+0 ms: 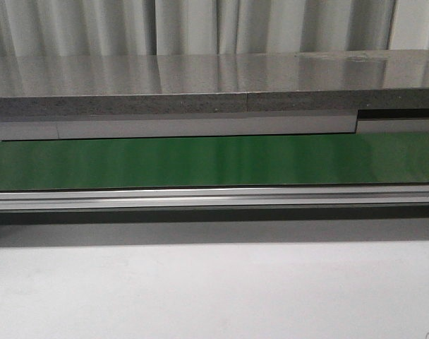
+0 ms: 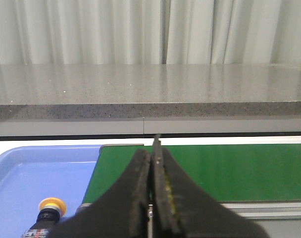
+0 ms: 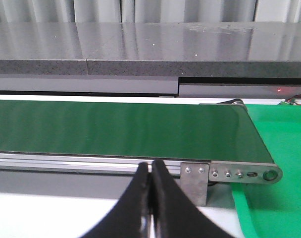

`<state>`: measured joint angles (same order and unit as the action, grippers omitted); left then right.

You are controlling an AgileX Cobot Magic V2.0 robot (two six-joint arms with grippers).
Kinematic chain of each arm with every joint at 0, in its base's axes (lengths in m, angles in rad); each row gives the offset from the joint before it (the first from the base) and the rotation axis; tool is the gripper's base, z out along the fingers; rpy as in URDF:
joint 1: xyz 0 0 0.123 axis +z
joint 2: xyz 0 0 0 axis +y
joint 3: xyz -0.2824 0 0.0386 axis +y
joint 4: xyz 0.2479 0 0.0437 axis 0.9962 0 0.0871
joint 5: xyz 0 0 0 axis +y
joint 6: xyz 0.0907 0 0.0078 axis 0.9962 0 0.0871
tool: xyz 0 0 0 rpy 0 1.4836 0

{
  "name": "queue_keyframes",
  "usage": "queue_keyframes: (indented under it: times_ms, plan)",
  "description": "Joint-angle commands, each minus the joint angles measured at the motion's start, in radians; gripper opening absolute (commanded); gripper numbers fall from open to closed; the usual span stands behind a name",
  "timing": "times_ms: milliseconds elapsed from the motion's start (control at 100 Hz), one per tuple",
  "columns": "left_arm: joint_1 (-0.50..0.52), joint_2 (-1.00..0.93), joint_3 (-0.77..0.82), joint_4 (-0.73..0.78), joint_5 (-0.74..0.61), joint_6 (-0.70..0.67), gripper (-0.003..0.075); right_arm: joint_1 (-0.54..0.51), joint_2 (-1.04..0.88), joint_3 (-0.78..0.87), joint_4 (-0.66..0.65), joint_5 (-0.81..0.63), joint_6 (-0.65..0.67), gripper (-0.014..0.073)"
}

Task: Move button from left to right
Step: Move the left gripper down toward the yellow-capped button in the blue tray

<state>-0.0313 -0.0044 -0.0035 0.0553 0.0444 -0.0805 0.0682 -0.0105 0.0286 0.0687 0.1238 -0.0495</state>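
The button [image 2: 47, 212], with a yellow-orange cap on a black body, lies in a blue tray [image 2: 31, 171] seen only in the left wrist view. My left gripper [image 2: 151, 156] is shut with nothing between its fingers, off to one side of the button and apart from it. The right gripper [image 3: 151, 166] is also shut and empty, near the aluminium rail at the green conveyor belt's [image 3: 116, 129] end. Neither gripper nor the button shows in the front view.
The green belt [image 1: 214, 161] runs across the front view behind an aluminium rail [image 1: 214, 198], with a grey stone-like counter [image 1: 200, 85] beyond it. A green mat [image 3: 281, 144] lies past the belt's end roller bracket [image 3: 239, 174]. White tabletop [image 1: 214, 289] lies in front.
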Motion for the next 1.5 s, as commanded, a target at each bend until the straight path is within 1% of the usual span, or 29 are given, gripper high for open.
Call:
queue_keyframes:
  times_ms: [0,360,550,650,720,790,930,1110,1330,1400,1490]
  plan:
    - [0.001,-0.033,0.058,-0.004,-0.076,-0.007,-0.0020,-0.001,-0.020,-0.015,-0.004,-0.086,-0.006,-0.0068]
    - [0.001,-0.033,0.058,-0.004,-0.076,-0.007,-0.0020,-0.001,-0.020,-0.015,-0.004,-0.086,-0.006,-0.0068]
    - [0.001,-0.033,0.051,-0.005,-0.112,-0.007,-0.0020,-0.001,-0.020,-0.015,-0.004,-0.086,-0.006,-0.0068]
    - [0.001,-0.033,0.029,-0.047,-0.108,-0.007,-0.0020,-0.001,-0.020,-0.015,-0.004,-0.086,-0.006,-0.0068]
    - [0.001,-0.028,-0.001,-0.061,-0.079,-0.007,-0.0020,-0.001,-0.020,-0.015,-0.004,-0.086,-0.006,-0.0068]
    - [0.001,-0.007,-0.048,-0.075,-0.025,-0.007,-0.0020,-0.001,-0.020,-0.015,-0.004,-0.086,-0.006,-0.0068]
    - [0.001,0.086,-0.181,-0.077,0.135,-0.007,-0.0020,-0.001,-0.020,-0.015,-0.004,-0.086,-0.006,-0.0068]
    - [0.001,0.270,-0.417,-0.055,0.392,-0.007,-0.0020,-0.001,-0.020,-0.015,-0.004,-0.086,-0.006,-0.0068]
    - [0.001,0.507,-0.684,0.036,0.735,-0.007,-0.0020,-0.001,-0.020,-0.015,-0.004,-0.086,-0.006,-0.0068]
    - [0.001,0.567,-0.735,0.050,0.797,-0.007,-0.0020,-0.001,-0.020,-0.015,-0.004,-0.086,-0.006,-0.0068]
    - [0.001,0.624,-0.765,0.041,0.817,-0.007,-0.0020,-0.001,-0.020,-0.015,-0.004,-0.086,-0.006,-0.0068]
